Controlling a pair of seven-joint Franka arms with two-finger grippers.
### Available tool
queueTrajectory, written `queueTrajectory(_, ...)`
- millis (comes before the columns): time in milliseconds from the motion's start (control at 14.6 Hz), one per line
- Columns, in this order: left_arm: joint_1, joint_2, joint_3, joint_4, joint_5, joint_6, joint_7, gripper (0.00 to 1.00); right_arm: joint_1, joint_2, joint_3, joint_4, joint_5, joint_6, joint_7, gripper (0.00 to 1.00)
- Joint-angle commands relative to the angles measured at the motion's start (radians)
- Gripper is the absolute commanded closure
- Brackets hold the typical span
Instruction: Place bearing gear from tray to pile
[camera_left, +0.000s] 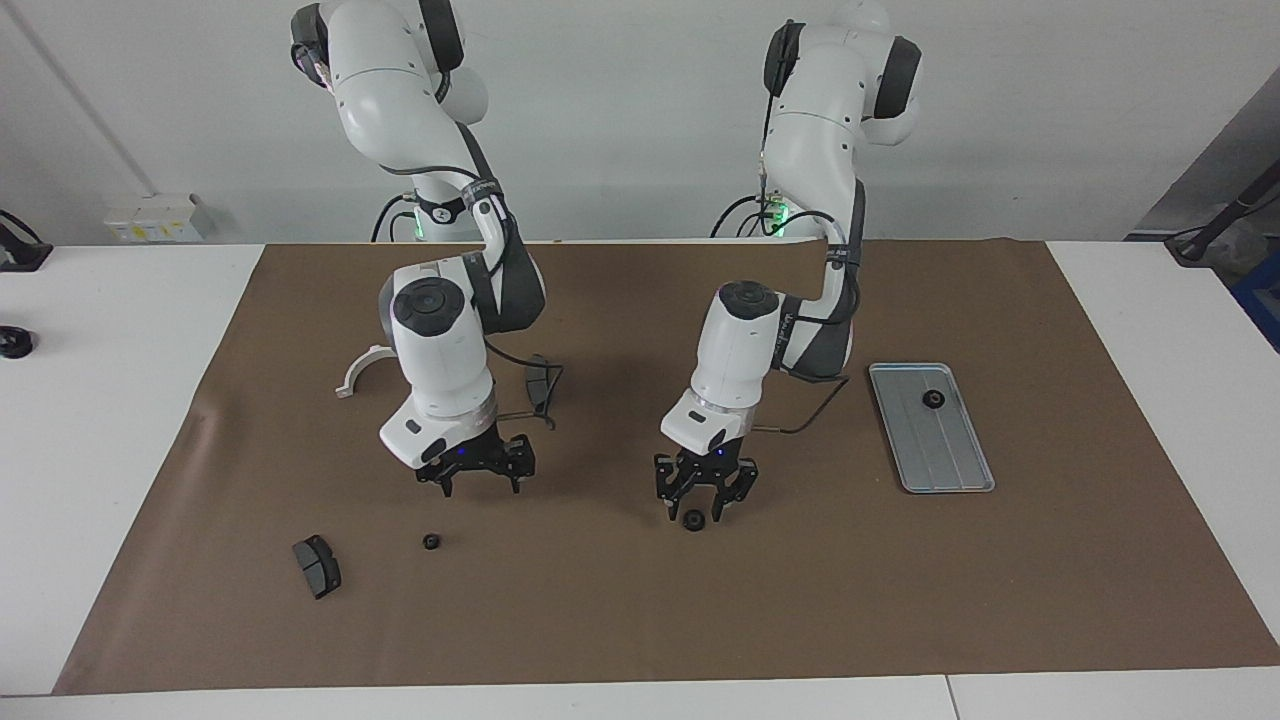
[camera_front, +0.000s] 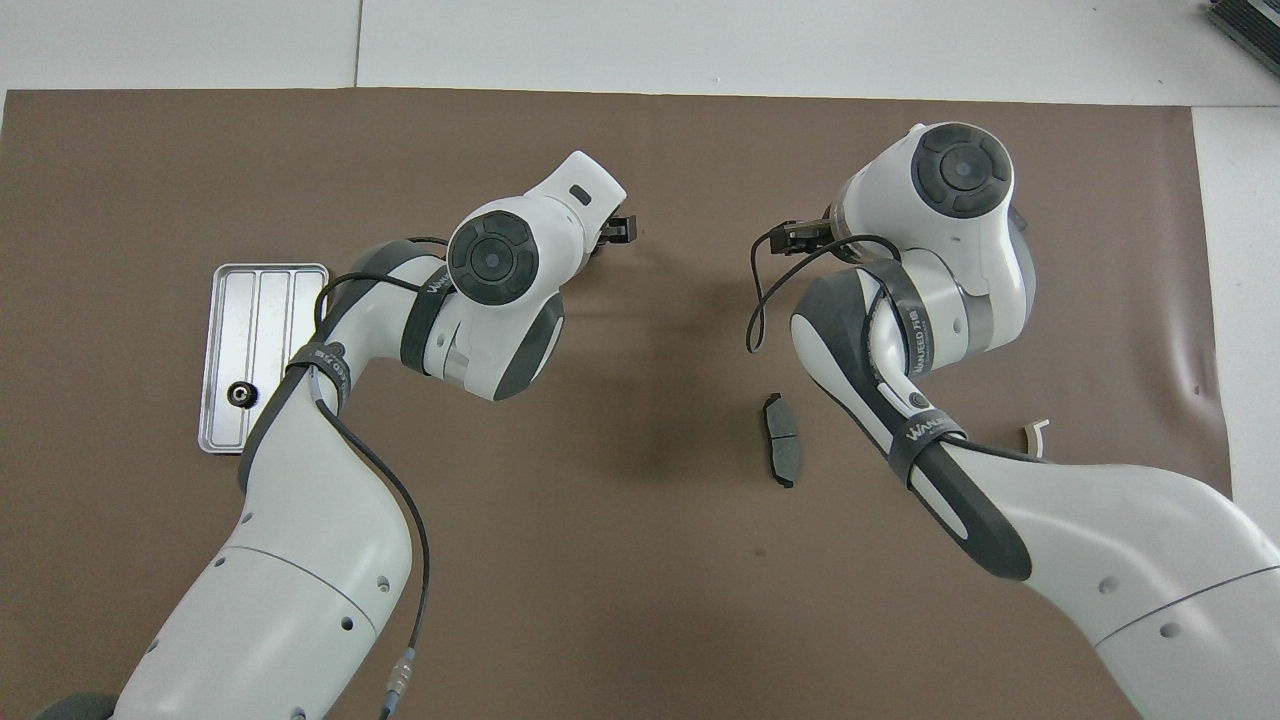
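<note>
The left gripper (camera_left: 705, 497) hangs low over the brown mat (camera_left: 640, 620) at the centre of the facing view. Its fingers are spread apart, and a small dark bearing gear (camera_left: 692, 519) lies on the mat directly beneath them, free of the fingertips.

The right gripper (camera_left: 478, 470) hangs over the mat at centre-left of the same view, fingers also apart and holding nothing. A second bearing gear (camera_left: 431, 541) lies on the mat below it in the frame.

The tray (camera_left: 931, 428) sits at the right of the facing view, with a third bearing gear (camera_left: 933, 399) resting in its upper part.

The pile occupies the left half of the frame: a white half-ring bracket (camera_left: 362, 369), one brake pad (camera_left: 317, 566) at lower left, and another brake pad (camera_left: 539, 382) partly hidden by the right arm.

In the overhead view both arms cover their grippers' fingertips.
</note>
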Motion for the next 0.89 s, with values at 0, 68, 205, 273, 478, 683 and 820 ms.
queueTrajectory(0,0.061,-0.191,0.000,-0.200,-0.003,-0.018,0.089,0.00,0.054,0.075,0.009,0.082,0.021,0.020,0.062,0.00)
queueTrajectory(68,0.085,-0.241,0.000,-0.252,-0.005,-0.027,0.140,0.00,0.091,0.108,0.008,0.133,0.018,0.021,0.077,0.00)
queueTrajectory(205,0.133,-0.324,0.000,-0.326,-0.005,-0.078,0.232,0.00,0.174,0.176,0.003,0.220,-0.005,0.027,0.149,0.00)
queueTrajectory(273,0.156,-0.353,0.000,-0.343,-0.005,-0.131,0.276,0.00,0.204,0.219,0.002,0.268,-0.038,0.032,0.165,0.00)
queueTrajectory(478,0.246,-0.420,0.000,-0.346,-0.005,-0.340,0.390,0.00,0.243,0.265,0.008,0.328,-0.072,0.093,0.173,0.00)
queueTrajectory(683,0.346,-0.444,0.000,-0.361,-0.005,-0.418,0.530,0.00,0.292,0.308,0.005,0.330,-0.132,0.161,0.174,0.00)
queueTrajectory(820,0.412,-0.468,0.000,-0.425,-0.005,-0.403,0.567,0.00,0.295,0.340,0.005,0.336,-0.158,0.213,0.176,0.00)
